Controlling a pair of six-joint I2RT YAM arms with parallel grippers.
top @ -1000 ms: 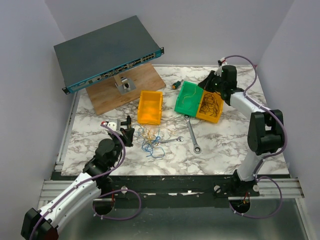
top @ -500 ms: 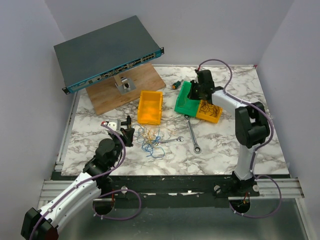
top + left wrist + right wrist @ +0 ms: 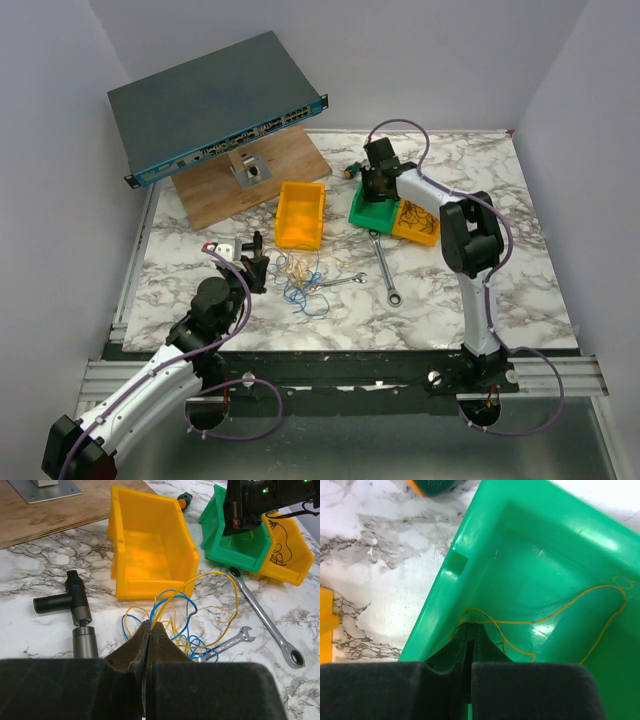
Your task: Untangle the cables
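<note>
The grey network switch leans on its wooden board at the upper left of the marble tabletop, as it did a second ago. Lower left, the left pincer has not moved: its jaws are pressed together on the cables, with blue and yellow strands running out from between the tips. The loose tangle lies in the same place, low in the centre of the overhead view, just below the empty yellow bin. A black T-shaped fitting lies to the left of the strands. To their right, a small wrench touches the edge of the tangle, and a long ratchet wrench lies beyond it.

The change is on the right. A second ago the right pincer was above the far side of the paired bins; it has since moved a little left and down. The right pincer now reaches down into the left end of the green bin, jaws closed. A single orange-yellow wire lies on the bin floor and loops past the tips; whether they pinch it cannot be told. The second yellow bin, holding dark wires, now shows clear of the arm.
</note>
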